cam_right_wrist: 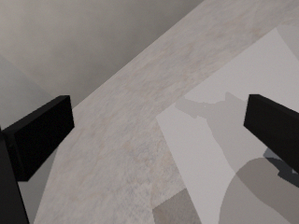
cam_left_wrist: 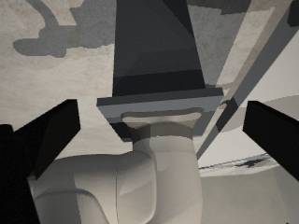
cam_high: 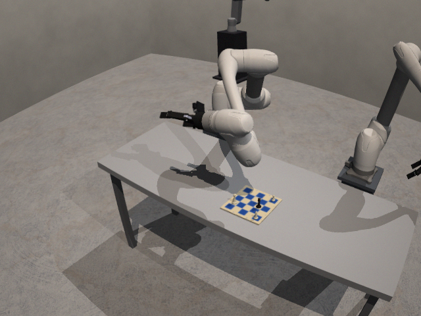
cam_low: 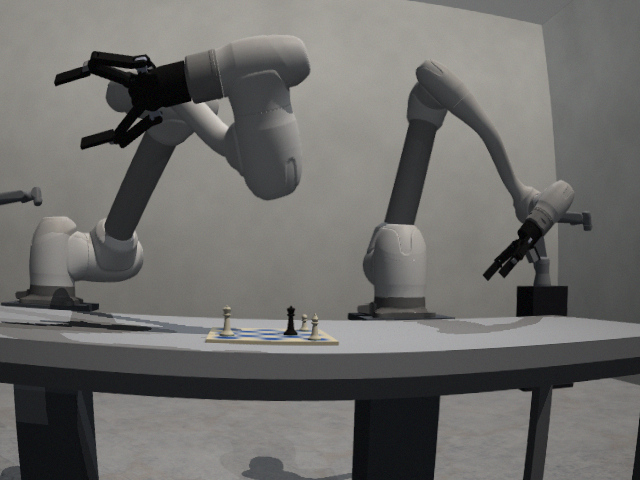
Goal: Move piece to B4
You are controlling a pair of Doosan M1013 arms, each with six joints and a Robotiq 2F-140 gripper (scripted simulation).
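The checkered board [cam_high: 239, 214] [cam_low: 258, 342] lies on the table; its edge letters are too small to read, so I cannot tell which piece is on E5. A black piece [cam_high: 258, 203] [cam_low: 291, 321], a tall white piece [cam_high: 233, 199] [cam_low: 226, 322], a white pawn [cam_high: 273, 198] [cam_low: 304, 322] and a slim white piece [cam_high: 256, 214] [cam_low: 314, 328] stand upright on it. My left gripper [cam_high: 412, 170] [cam_low: 495, 275] [cam_left_wrist: 162, 115] is open and empty, far right of the board. My right gripper [cam_high: 179, 108] [cam_low: 70, 112] [cam_right_wrist: 159, 110] is open and empty, high and left of the board.
The left arm's base [cam_high: 360, 178] [cam_low: 400, 312] stands behind the table [cam_high: 306, 220] [cam_low: 413, 361], right of the board. The right arm's elbow and wrist links [cam_high: 243, 146] [cam_low: 271, 144] hang above and behind the board. A black pedestal [cam_high: 232, 42] [cam_low: 541, 302] stands farther back.
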